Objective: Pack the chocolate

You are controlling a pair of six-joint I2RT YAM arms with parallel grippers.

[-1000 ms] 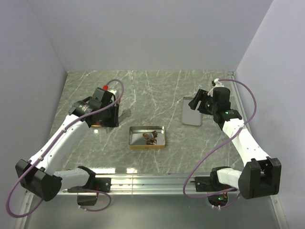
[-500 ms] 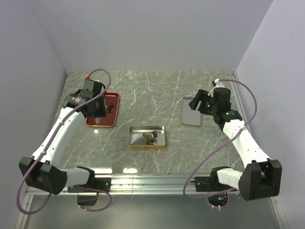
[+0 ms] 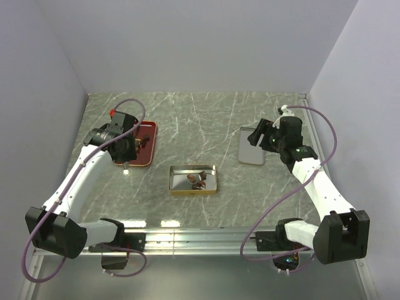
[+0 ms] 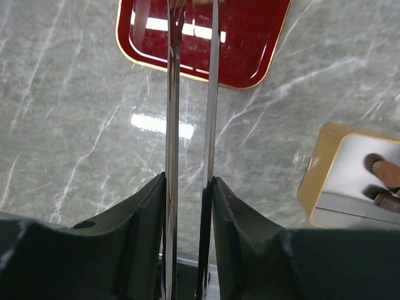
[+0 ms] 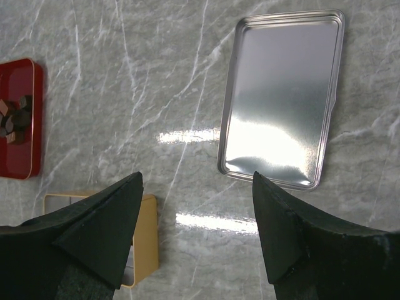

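Chocolate [image 5: 14,117] lies in two places: a small cluster of lumps on the red tray [image 3: 147,155] at the left of the top view, and a few in the gold tin [image 3: 194,191] at centre. The left pincer [image 4: 194,7] hangs over the tray, its thin blades close and parallel. A brown bit shows between the tips at the top edge of the left wrist view, but I cannot tell whether they are clamped on it. The right pincer [image 5: 197,180] is spread wide and holds nothing, above the silver lid [image 5: 281,94] at right.

The step in hand looks like taking a lump off the tray. To do it well, set the blades astride one lump at the cluster's edge and close gently so it does not squirt out. Then lift straight up, carry it right to the tin and let go low over it, so the lump does not bounce out
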